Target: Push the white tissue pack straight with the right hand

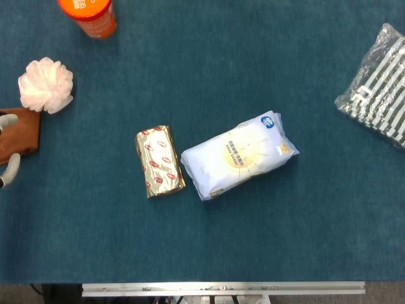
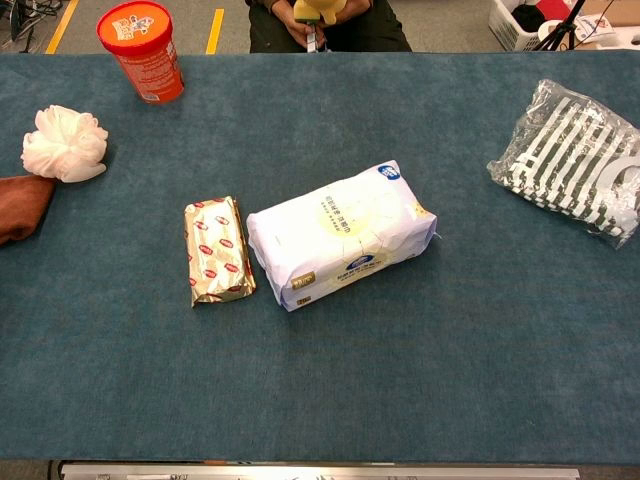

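The white tissue pack (image 1: 239, 155) (image 2: 342, 235) lies near the middle of the blue table, turned at an angle with its right end further from me than its left. Nothing touches it. My right hand shows in neither view. Of my left hand (image 1: 7, 145) only two pale fingertips (image 1: 11, 168) appear, at the left edge of the head view by a brown cloth (image 1: 20, 134). Whether that hand holds anything cannot be told.
A gold-wrapped packet (image 1: 159, 161) (image 2: 218, 250) lies just left of the tissue pack, nearly touching it. An orange tub (image 2: 142, 50) and a white bath pouf (image 2: 63, 143) sit far left. A clear bag of striped items (image 2: 575, 160) lies far right. A person (image 2: 320, 20) sits beyond the table.
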